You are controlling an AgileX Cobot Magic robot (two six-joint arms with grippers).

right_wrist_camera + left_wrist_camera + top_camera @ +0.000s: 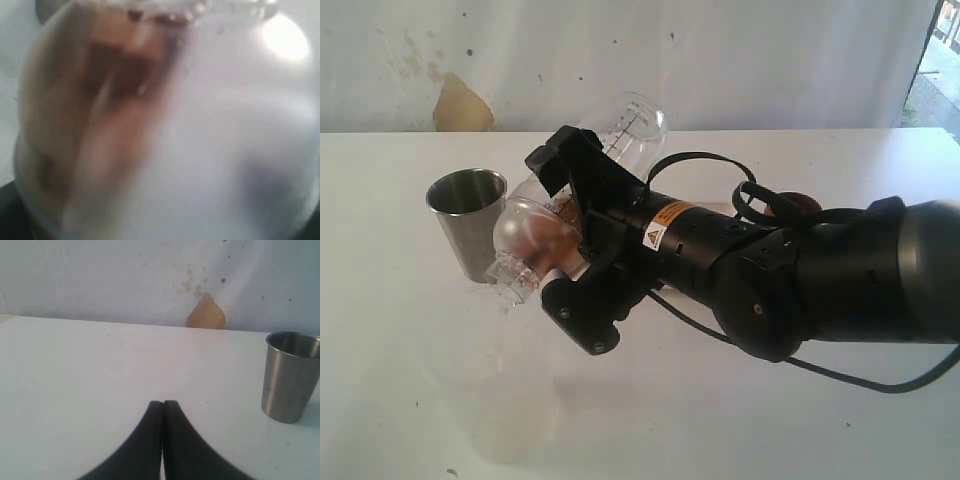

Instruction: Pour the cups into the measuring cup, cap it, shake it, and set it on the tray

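My right gripper [575,240] is shut on the measuring cup [625,125], holding the clear marked cylinder tilted nearly on its side above the table. Its capped end [515,262] points down to the left, and brownish contents sit near that end. In the right wrist view the measuring cup [200,150] fills the frame as a blur with brown on one side. The steel tumbler [468,222] [290,376] stands upright just left of the capped end. My left gripper [163,403] is shut on nothing, well above the bare table. The tray does not show.
A small brown rounded thing [804,203] peeks from behind the right arm's cables, too hidden to name. A faint milky shape [495,400] lies on the white table [400,350] at the front left. The wall behind carries a tan stain [460,105].
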